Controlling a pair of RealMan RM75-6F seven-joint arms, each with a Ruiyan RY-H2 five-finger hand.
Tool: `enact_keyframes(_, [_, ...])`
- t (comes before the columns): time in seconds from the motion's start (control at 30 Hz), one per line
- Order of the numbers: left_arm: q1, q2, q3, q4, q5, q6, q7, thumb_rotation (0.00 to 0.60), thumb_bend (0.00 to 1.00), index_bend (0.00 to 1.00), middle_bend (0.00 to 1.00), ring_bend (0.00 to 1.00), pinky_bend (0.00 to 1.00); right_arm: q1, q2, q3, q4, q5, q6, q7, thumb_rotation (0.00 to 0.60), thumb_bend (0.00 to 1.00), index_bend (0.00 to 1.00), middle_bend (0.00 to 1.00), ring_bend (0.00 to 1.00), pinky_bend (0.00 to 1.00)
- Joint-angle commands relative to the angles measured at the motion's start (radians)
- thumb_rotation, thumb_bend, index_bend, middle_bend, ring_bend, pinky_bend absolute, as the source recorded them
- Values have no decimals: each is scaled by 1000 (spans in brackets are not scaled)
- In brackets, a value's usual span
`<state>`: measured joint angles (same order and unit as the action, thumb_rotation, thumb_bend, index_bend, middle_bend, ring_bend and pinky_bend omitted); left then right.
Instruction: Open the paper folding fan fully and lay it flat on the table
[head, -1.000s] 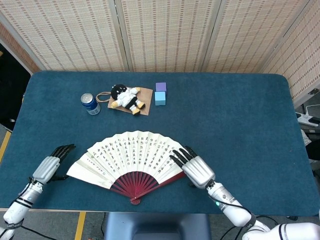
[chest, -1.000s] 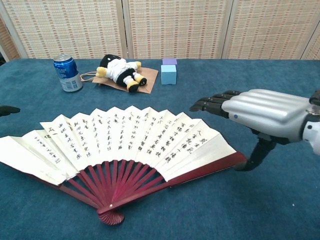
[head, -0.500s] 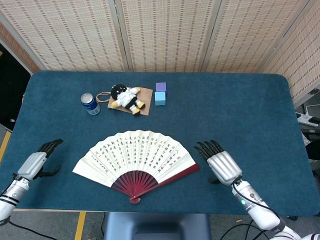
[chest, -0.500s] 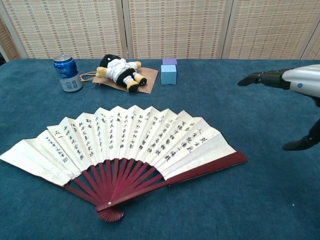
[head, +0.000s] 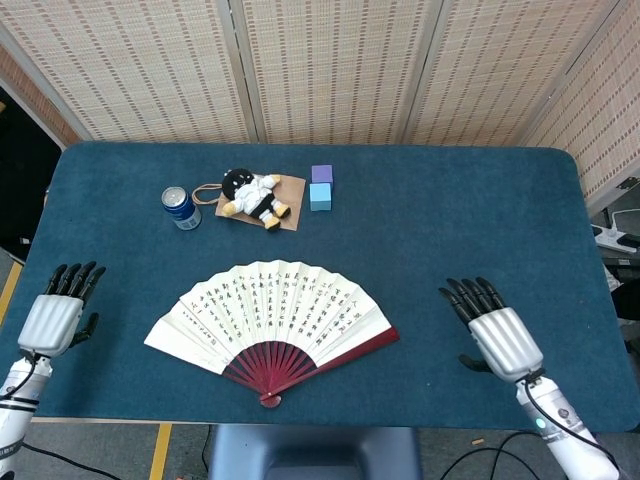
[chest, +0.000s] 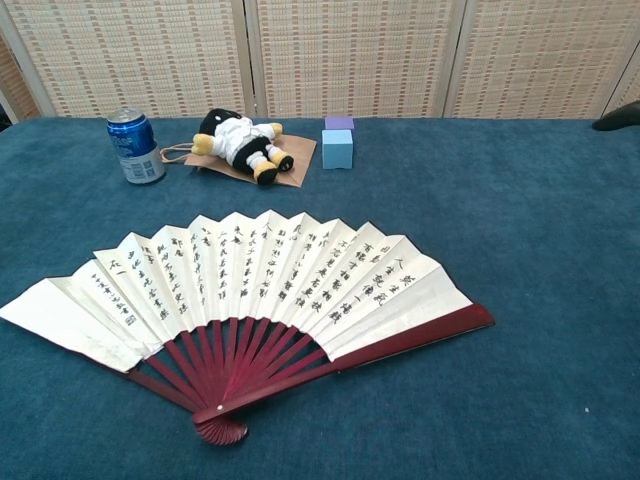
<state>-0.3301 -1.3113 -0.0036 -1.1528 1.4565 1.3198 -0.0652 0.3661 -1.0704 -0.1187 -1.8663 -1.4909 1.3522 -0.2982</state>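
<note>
The paper folding fan (head: 272, 318) (chest: 250, 292) lies spread open and flat on the blue table, white leaf with black writing above dark red ribs that meet at a pivot near the front edge. My left hand (head: 58, 310) hovers near the table's left edge, well away from the fan, fingers apart and holding nothing. Off to the right of the fan, my right hand (head: 495, 331) is also empty with fingers spread. In the chest view only a dark fingertip (chest: 618, 116) shows at the right edge.
At the back of the table (head: 450, 220) stand a blue drink can (head: 181, 208) (chest: 135, 146), a plush doll (head: 253, 195) (chest: 240, 141) lying on a brown paper bag, and two small blocks (head: 321, 188) (chest: 338, 143), one behind the other. A woven screen closes the rear.
Both hands have drawn outward from the fan's ends, the left leftward and the right rightward, leaving the fan lying free. The fan has barely shifted.
</note>
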Motion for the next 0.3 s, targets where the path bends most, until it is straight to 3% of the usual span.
enact_keyframes(0.03, [188, 37, 31, -109, 184, 414, -105, 600, 425, 0, 0, 0, 0, -171, -13, -30, 134, 12, 196, 80, 600, 45, 0, 0, 0, 0])
enact_keyframes(0.1, [201, 41, 34, -128, 176, 407, -79, 600, 426, 0, 0, 0, 0, -210, -32, -17, 202, 28, 232, 127, 600, 45, 0, 0, 0, 0])
enact_keyframes(0.3, [196, 76, 46, -193, 160, 324, -24, 600, 425, 0, 0, 0, 0, -229, -19, 14, 239, 10, 237, 184, 600, 46, 0, 0, 0, 0])
